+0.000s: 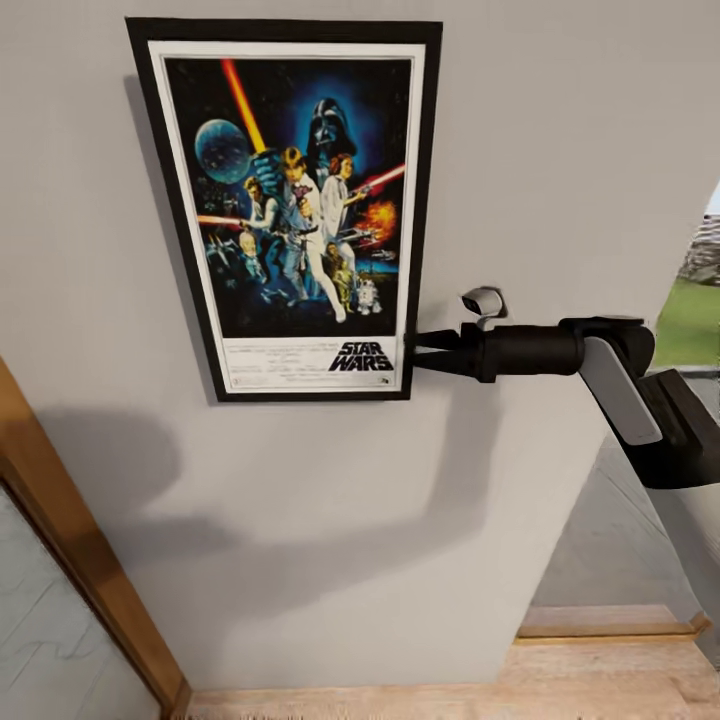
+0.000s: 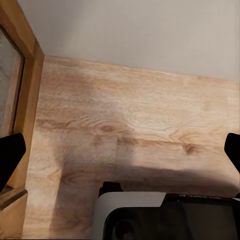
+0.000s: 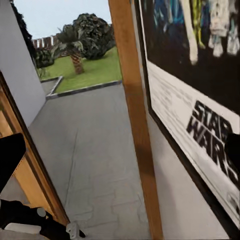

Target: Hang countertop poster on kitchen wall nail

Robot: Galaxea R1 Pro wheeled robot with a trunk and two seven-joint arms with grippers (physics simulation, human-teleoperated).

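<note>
The poster (image 1: 290, 200), a portrait Star Wars print in a thin black frame, lies flat against the light-grey wall (image 1: 560, 150), slightly tilted. My right gripper (image 1: 418, 352) reaches in from the right, its tips at the frame's lower right corner. In the right wrist view the poster (image 3: 200, 100) runs along one side and the right gripper (image 3: 120, 155) stands open, fingers wide apart, nothing clamped between them. My left gripper (image 2: 120, 155) is open and points down at the wooden floor (image 2: 135, 120). The nail is hidden; the countertop is out of view.
A wooden door frame (image 1: 80, 560) slants across the lower left. Wooden floor (image 1: 450, 690) meets the wall's foot. At the right an opening shows grass outside (image 1: 690, 320). A wooden jamb (image 3: 132, 115) and grey paving (image 3: 85, 150) lie beyond the right gripper.
</note>
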